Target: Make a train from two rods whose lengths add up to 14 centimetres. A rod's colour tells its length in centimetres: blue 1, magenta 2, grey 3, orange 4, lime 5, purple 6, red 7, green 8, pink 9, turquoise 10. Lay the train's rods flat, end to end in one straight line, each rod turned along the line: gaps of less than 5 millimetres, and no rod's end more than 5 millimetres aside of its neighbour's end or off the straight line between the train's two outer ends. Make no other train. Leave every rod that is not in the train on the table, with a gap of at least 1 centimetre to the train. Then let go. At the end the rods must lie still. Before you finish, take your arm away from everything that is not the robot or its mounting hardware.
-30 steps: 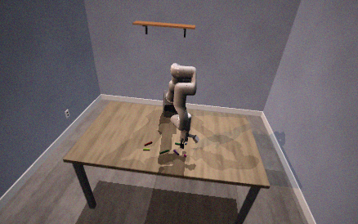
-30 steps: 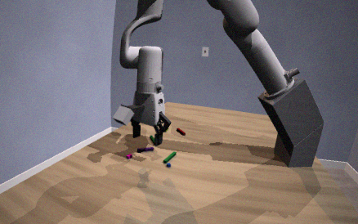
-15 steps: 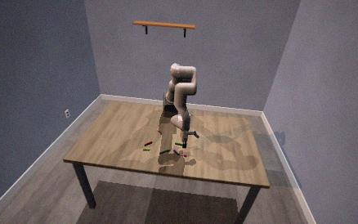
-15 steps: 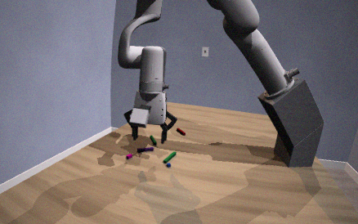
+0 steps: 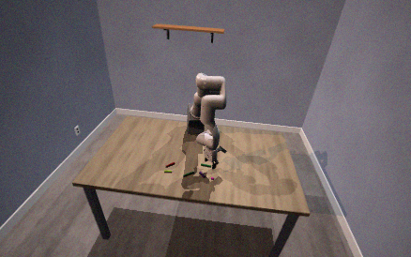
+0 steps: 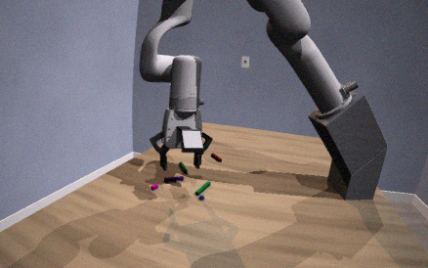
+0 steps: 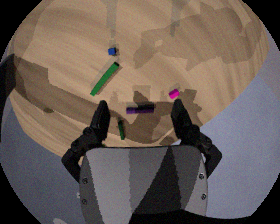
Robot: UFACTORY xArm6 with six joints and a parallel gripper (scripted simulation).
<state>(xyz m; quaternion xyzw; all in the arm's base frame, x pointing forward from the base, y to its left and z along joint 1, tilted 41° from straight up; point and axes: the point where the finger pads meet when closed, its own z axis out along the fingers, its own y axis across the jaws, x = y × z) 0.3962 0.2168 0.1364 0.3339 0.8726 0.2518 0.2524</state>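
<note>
Hanging low over the table (image 5: 118, 159), the gripper (image 6: 181, 161) points straight down with its fingers spread as wide as they go and nothing between them. Taking the purple rod (image 6: 170, 179) as the landmark: it lies flat just below and in front of the fingertips in the exterior view, and in the wrist view (image 7: 139, 108) it sits between the two fingers, apart from both. One end of it looks lighter, but whether that is a separate short piece cannot be told.

A dark green rod (image 6: 183, 167) lies just behind the purple one, under the gripper, near the left finger in the wrist view (image 7: 122, 129). A brighter green rod (image 6: 202, 188) lies to the purple rod's right in the exterior view, slanted, with a small blue rod (image 6: 201, 198) just beside its near end. A short magenta rod (image 6: 154, 187) lies near the purple rod's other end, apart from it. A red rod (image 6: 216, 157) lies farther back, well apart from the purple one. In the top view a lime rod (image 5: 168, 171) lies close to the red rod (image 5: 170, 164), both well away from the purple rod (image 5: 203, 174).

No two rods lie end to end.
</note>
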